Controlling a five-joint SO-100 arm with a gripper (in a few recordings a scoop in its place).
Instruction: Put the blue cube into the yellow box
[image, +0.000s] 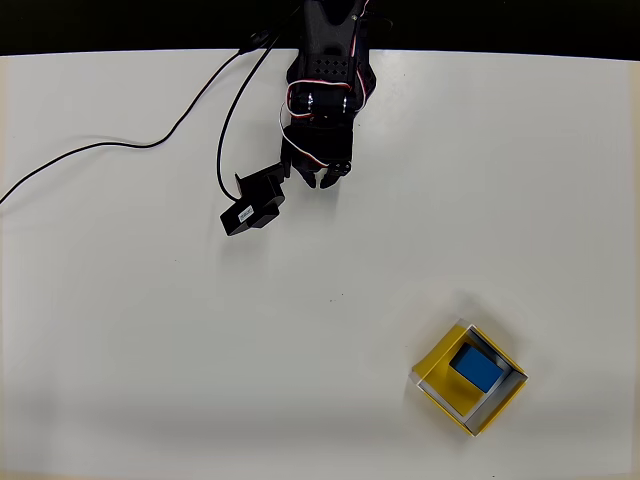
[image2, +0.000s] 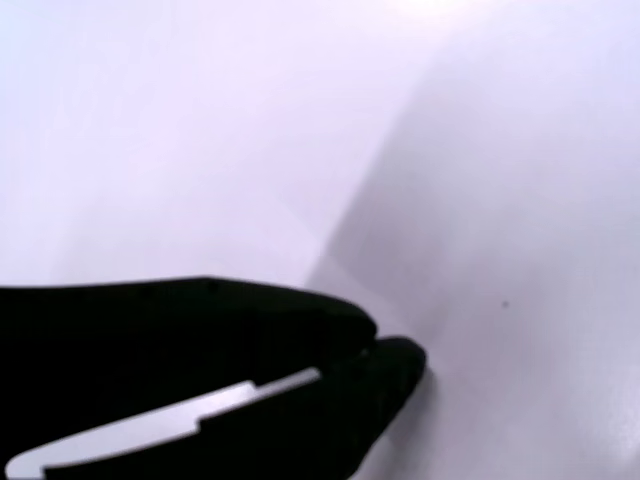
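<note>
Blue cube is lying inside yellow box; placement looks complete. Gripper, fingers closed and empty, needs only parking.

White, matte desk seen from overhead, evenly lit, with soft grey shading toward its lower edge. Beyond the desk's far edge lies a black band of unlit background. In the wrist view the desk surface appears pale lilac-white, crossed by a faint diagonal shadow.
</note>
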